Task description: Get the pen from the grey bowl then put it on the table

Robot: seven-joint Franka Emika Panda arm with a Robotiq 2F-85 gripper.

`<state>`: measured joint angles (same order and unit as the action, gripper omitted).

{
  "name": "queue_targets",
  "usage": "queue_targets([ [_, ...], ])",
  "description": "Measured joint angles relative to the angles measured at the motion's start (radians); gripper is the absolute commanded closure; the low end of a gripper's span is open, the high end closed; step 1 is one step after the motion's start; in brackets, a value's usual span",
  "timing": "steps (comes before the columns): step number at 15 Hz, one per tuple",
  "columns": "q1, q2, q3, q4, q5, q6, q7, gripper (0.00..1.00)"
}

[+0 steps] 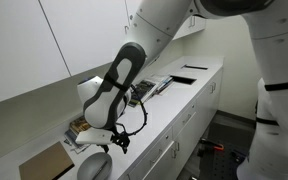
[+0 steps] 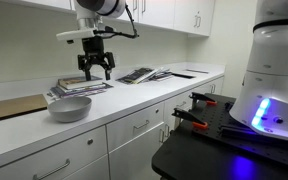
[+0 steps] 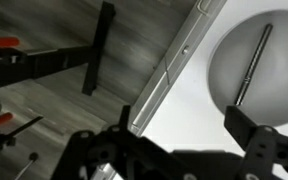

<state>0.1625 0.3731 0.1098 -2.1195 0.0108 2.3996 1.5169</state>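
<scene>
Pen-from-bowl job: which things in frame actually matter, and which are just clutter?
Job:
pen, lying in the grey bowl
table
gripper, jaws open, holding nothing

Lying about:
stacked books
brown pad
spread papers
clamps on the black cart

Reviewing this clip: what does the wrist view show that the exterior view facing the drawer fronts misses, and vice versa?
The wrist view shows the pen lying inside the grey bowl. Only an exterior view shows the stacked books and the brown pad beside the bowl. Both show the grey bowl, the white table and the open gripper.
</scene>
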Motion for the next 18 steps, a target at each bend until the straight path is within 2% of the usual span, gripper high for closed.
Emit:
queue_targets([
  [2,0.003,0.025,0.000,0.015,0.042,0.030,-0.033,0.00],
  [7,0.028,0.111,-0.022,0.086,0.050,0.082,-0.038,0.00],
  [10,0.040,0.180,-0.028,0.146,0.071,0.125,-0.038,0.25],
  [11,0.046,0.204,-0.030,0.168,0.084,0.133,-0.037,0.28],
  [13,0.063,0.255,-0.035,0.215,0.103,0.140,-0.032,0.48],
  [14,0.076,0.279,-0.043,0.239,0.108,0.143,-0.020,0.55],
  [16,0.105,0.324,-0.068,0.289,0.109,0.145,0.006,0.68],
  [18,0.131,0.365,-0.092,0.338,0.109,0.147,0.029,0.71],
])
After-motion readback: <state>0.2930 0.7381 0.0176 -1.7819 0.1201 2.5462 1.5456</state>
